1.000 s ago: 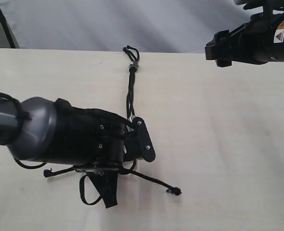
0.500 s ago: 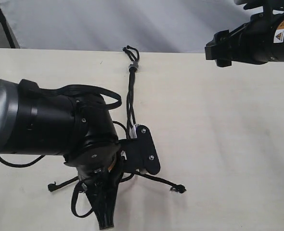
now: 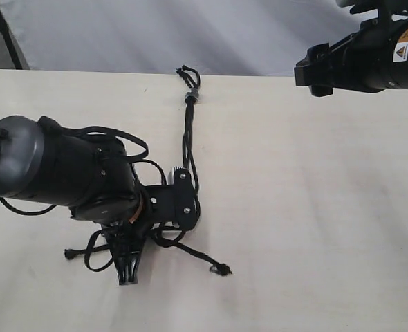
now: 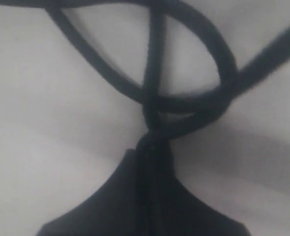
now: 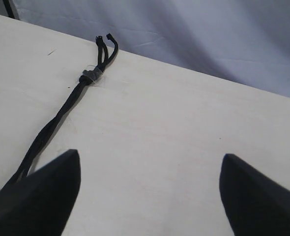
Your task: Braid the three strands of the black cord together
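near the front of the surface (image 3: 314,207), the left hand (image 3: 128,268), pinched shut on one strand (image 4: 154,73), has swung leftward, dragging the loose tail (image 3: 221,270) across below the twisted cord (image 3: 187,135), likely a fresh crossing, while the right hand (image 5: 150,155) hangs wide open, empty.

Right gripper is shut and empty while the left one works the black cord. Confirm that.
Wrong: the right gripper is open, not shut. The right wrist view shows its jaws wide apart and empty. The left gripper does work the black cord.
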You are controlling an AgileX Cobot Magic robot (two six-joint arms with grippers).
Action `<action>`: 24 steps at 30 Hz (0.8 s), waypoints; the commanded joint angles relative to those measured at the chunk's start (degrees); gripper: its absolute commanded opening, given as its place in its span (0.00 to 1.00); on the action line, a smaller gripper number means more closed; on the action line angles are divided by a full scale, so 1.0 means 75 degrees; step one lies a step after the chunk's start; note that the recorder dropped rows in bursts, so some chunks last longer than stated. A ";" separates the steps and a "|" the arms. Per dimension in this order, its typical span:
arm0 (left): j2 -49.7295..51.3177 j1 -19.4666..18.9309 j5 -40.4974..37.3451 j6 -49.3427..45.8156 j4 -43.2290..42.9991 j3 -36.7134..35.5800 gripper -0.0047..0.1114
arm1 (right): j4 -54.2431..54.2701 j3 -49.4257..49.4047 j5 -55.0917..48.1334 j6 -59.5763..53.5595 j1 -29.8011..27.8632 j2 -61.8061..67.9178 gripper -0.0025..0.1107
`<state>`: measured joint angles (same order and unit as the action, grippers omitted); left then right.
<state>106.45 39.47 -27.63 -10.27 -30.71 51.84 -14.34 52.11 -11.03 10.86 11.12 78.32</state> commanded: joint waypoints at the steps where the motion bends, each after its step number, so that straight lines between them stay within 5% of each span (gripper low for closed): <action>1: 0.0334 -0.0398 0.0787 -0.0004 -0.0141 -0.0188 0.04 | -0.0006 -0.0033 -0.0002 0.0030 -0.0043 0.0012 0.67; 6: 0.0476 -0.0411 0.0907 -0.0004 0.0071 -0.0188 0.04 | -0.0006 -0.0033 0.0016 0.0030 -0.0043 0.0012 0.67; 12: 0.0476 -0.0099 0.0550 -0.0056 0.1731 -0.0188 0.04 | -0.0006 -0.0033 0.0032 0.0030 -0.0043 0.0012 0.67; 20: 0.0476 0.1766 -0.0193 -0.1178 0.4039 -0.0131 0.04 | -0.0006 -0.0033 0.0032 0.0030 -0.0043 0.0012 0.67; 24: 0.0390 0.2498 -0.0364 -0.1570 0.3985 0.0229 0.04 | -0.0006 -0.0033 0.0032 0.0030 -0.0043 0.0012 0.67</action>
<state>107.69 55.32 -26.24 -20.43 -3.96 53.43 -14.34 52.11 -11.03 10.86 11.12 78.32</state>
